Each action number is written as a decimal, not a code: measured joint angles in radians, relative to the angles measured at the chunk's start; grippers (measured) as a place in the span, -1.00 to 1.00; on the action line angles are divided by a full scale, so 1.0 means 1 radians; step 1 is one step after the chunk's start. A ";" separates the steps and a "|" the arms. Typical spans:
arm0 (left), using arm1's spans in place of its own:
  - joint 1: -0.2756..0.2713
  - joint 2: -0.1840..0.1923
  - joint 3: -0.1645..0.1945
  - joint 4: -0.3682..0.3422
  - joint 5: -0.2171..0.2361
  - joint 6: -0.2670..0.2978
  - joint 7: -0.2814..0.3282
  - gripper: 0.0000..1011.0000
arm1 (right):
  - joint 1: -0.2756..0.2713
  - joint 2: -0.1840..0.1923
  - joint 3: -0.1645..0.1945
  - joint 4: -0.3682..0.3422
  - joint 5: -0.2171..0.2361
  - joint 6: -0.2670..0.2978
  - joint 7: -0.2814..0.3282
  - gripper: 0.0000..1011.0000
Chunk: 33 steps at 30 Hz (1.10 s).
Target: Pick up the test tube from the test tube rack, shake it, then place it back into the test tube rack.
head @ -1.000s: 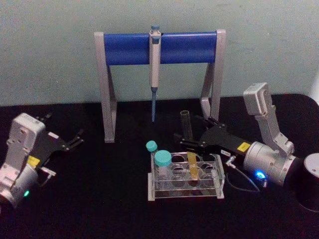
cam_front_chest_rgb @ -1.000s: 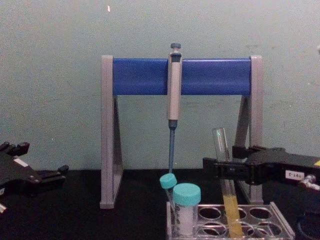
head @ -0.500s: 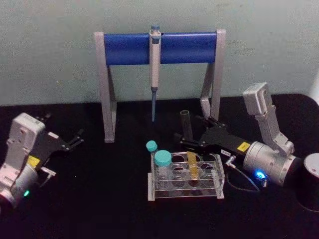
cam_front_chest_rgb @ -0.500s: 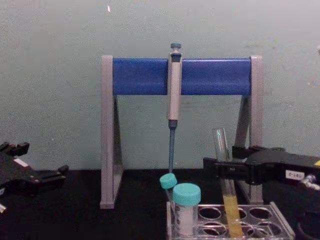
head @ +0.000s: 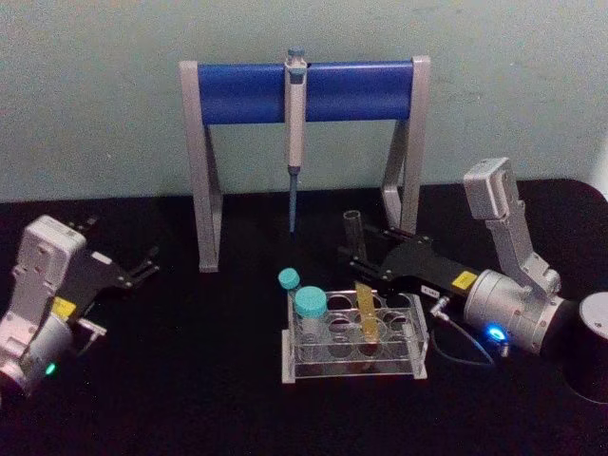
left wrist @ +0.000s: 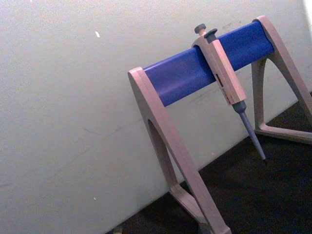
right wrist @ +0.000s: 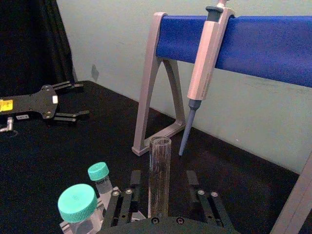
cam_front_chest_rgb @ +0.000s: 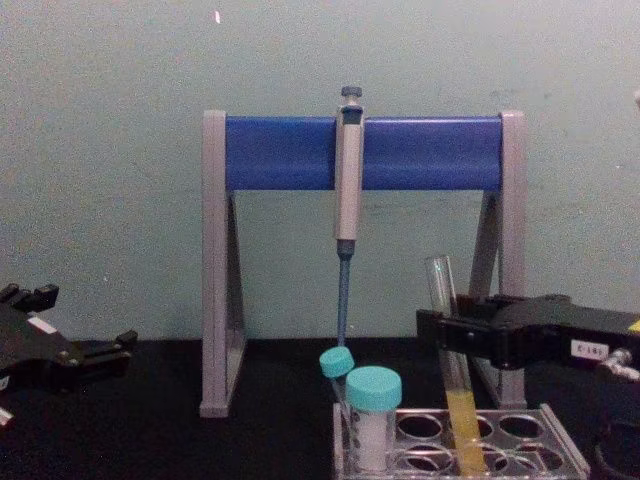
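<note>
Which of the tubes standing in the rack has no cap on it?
The long test tube with yellow liquid, standing between the closing fingers of the right gripper; the vial and small tube beside it wear teal caps.

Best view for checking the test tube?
Chest view: the test tube is side-on, open top to yellow liquid, standing tilted in the test tube rack, right end effector closing around it. Head view foreshortens it. Right wrist view gives its clear upper part, close up. Left wrist view faces the pipette stand.
</note>
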<state>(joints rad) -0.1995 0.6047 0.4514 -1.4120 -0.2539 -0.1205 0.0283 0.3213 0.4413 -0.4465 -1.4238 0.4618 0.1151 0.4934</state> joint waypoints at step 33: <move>0.000 0.000 0.000 0.000 0.000 0.000 0.000 0.98 | -0.002 0.000 0.005 -0.009 0.031 -0.027 0.027 -0.55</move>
<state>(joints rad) -0.1995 0.6047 0.4514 -1.4119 -0.2539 -0.1205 0.0283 0.3190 0.4410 -0.4416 -1.4330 0.4925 0.0883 0.5202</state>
